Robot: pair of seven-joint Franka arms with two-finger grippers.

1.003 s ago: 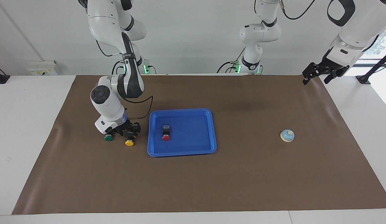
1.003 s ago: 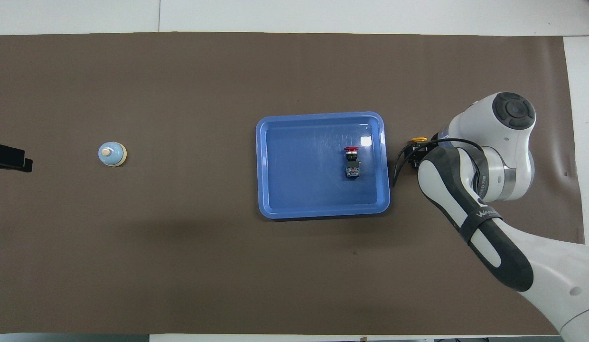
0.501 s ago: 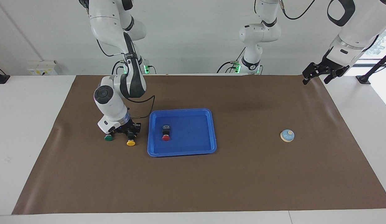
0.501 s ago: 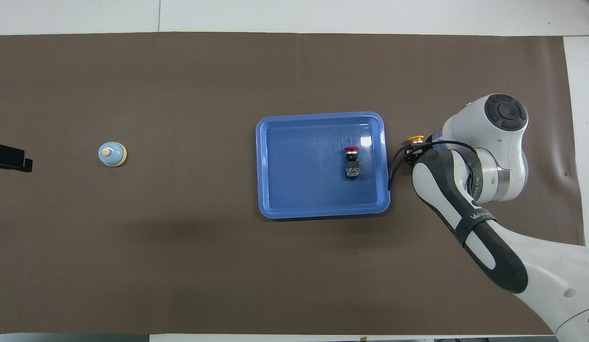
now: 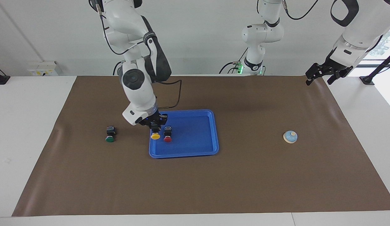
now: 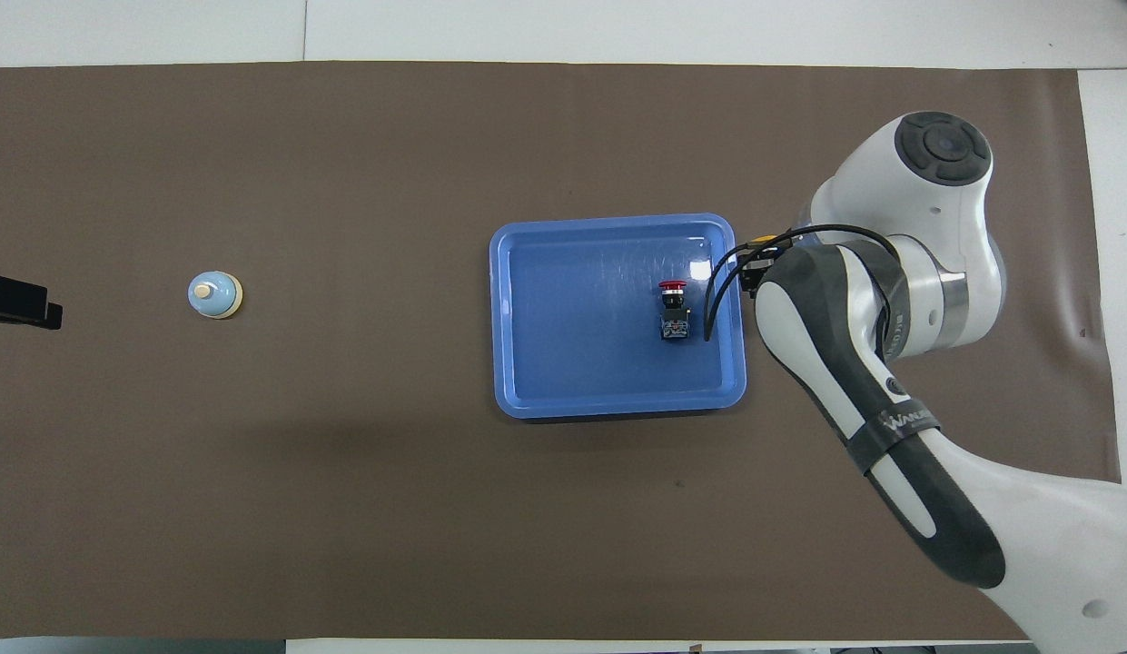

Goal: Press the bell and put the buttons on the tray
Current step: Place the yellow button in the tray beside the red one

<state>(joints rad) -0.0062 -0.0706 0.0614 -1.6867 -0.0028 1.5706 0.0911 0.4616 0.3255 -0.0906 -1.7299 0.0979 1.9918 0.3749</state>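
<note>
My right gripper (image 5: 155, 127) is shut on the yellow button (image 5: 155, 135) and holds it just above the blue tray (image 5: 195, 147), over the tray's end toward the right arm. The red button (image 5: 167, 134) lies in the tray right beside it. On the mat, toward the right arm's end, stands the green button (image 5: 110, 134); the overhead view hides it under the arm. The bell (image 5: 290, 137) sits alone toward the left arm's end. My left gripper (image 5: 320, 75) waits open, raised over the middle of the mat's end edge.
A brown mat (image 5: 245, 182) covers the table. Between the tray (image 6: 608, 404) and the bell (image 6: 215, 295) lies bare mat. White table surface (image 5: 25, 125) borders the mat at both ends.
The right gripper closed on the yellow button, lifted it off the mat and carried it over the tray's edge. The green button stayed where it was. The left arm has not moved.
</note>
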